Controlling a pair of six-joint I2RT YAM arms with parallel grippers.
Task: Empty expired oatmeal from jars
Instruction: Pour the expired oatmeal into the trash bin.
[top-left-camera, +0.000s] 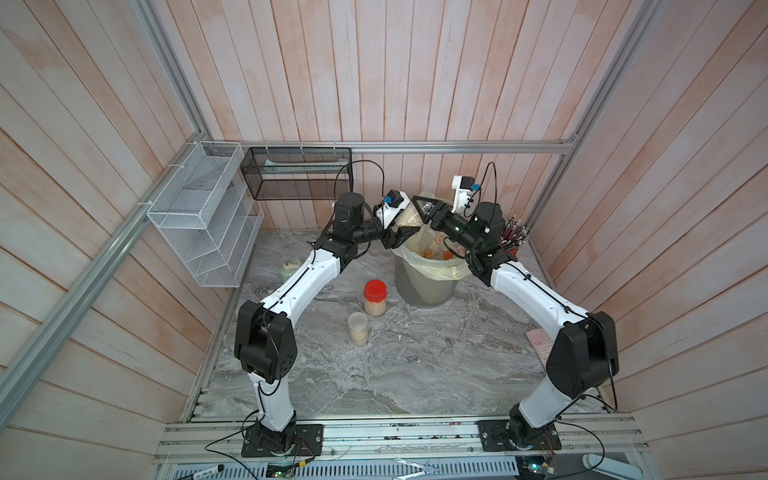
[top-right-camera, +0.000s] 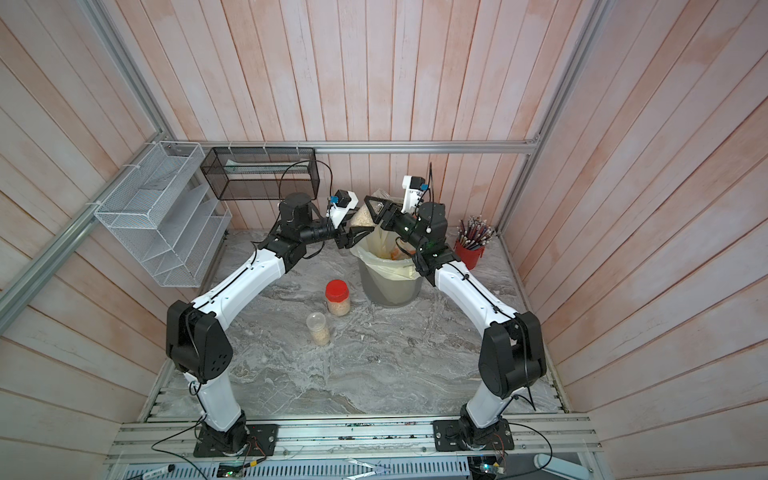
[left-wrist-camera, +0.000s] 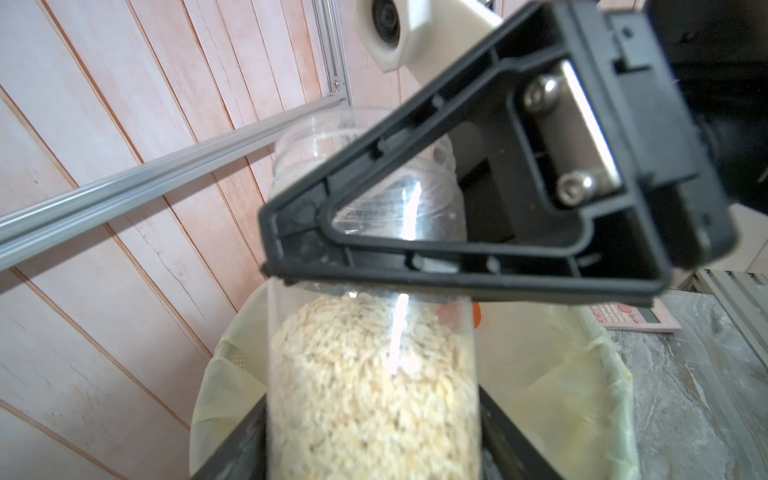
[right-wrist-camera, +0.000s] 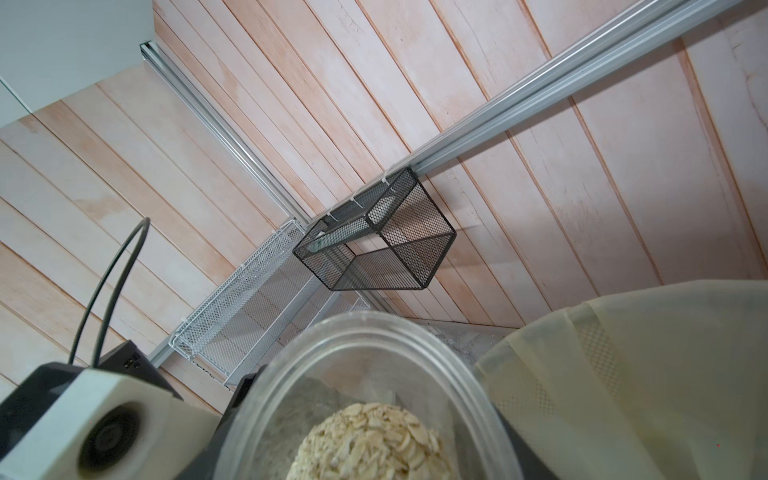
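A lidless clear jar (top-left-camera: 405, 217) (top-right-camera: 361, 219), more than half full of pale oatmeal (left-wrist-camera: 370, 374), hangs tilted over the left rim of the grey bin (top-left-camera: 415, 286). My right gripper (top-left-camera: 417, 214) (right-wrist-camera: 374, 436) is shut on its upper part, one finger (left-wrist-camera: 457, 249) lying across the wall below the threaded neck. My left gripper (top-left-camera: 405, 237) (left-wrist-camera: 372, 432) flanks the jar's lower part; blur hides whether its fingers press. On the table stand a red-lidded jar (top-left-camera: 375, 297) and a clear-lidded jar (top-left-camera: 358, 328), both holding oatmeal.
The bin has a yellowish bag with an orange-printed wrapper (top-left-camera: 440, 245) inside. A red pencil cup (top-right-camera: 471, 245) stands right of it, behind the right arm. A pink calculator (top-left-camera: 538, 343) lies at the right edge. A white rack (top-left-camera: 203, 216) and a black mesh basket (top-left-camera: 299, 172) hang on the walls.
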